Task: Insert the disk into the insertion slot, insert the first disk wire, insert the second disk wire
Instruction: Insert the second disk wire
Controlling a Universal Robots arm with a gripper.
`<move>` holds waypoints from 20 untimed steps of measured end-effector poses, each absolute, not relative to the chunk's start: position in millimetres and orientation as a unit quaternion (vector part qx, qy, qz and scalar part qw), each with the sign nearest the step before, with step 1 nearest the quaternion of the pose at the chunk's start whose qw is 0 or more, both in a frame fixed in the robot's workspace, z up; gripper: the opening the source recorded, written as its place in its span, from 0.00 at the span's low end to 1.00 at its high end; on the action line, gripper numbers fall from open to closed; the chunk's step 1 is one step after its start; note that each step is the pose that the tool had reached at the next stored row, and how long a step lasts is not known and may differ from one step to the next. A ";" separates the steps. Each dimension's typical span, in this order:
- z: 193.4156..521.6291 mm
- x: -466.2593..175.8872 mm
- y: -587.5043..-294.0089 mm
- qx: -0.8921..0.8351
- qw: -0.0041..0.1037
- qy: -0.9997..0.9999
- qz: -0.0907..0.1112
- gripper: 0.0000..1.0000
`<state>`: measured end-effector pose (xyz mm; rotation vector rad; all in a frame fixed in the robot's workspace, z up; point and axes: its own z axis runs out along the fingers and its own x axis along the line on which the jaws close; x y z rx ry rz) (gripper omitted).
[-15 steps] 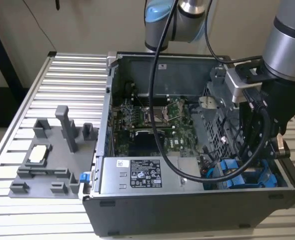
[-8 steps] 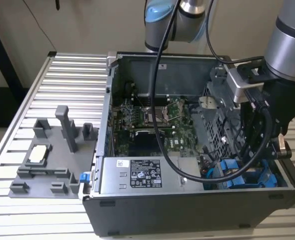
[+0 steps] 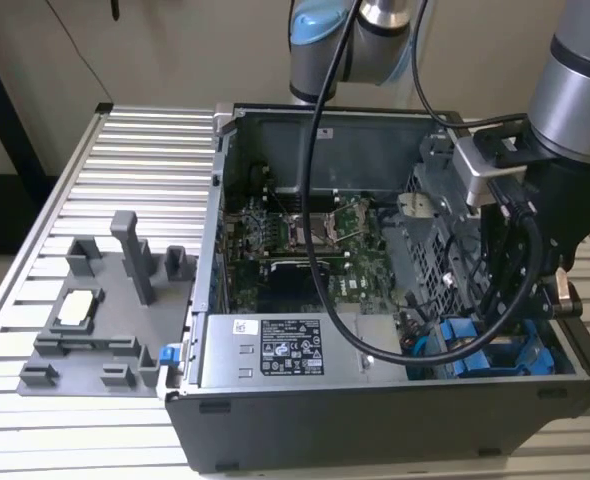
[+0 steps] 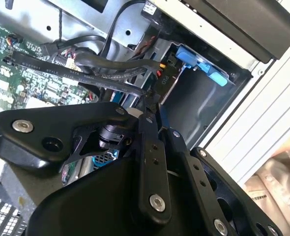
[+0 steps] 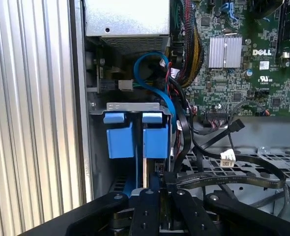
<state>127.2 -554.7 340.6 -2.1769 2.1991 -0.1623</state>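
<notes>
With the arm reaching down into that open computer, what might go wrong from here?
Loose black cables lie across the bay right beside the gripper; it could snag or tug one. The blue drive carriers sit side by side in the grey slot, so a small misalignment might jam the work. The arm's own hose drapes over the motherboard and could drag on it.

You are in a robotics lab: an opened computer case [image 3: 375,330] sits on a slatted aluminium desk [image 3: 125,160] beside grey fixtures [image 3: 105,310].
</notes>
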 end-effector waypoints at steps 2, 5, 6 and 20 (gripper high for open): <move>340.8 127.2 -554.7 -0.702 0.022 0.710 -0.052 0.16; 341.5 127.2 -554.6 -0.702 0.022 0.710 -0.052 0.16; 341.8 127.2 -554.6 -0.702 0.022 0.710 -0.052 0.16; 342.6 125.6 -553.2 -0.702 0.023 0.709 -0.054 0.16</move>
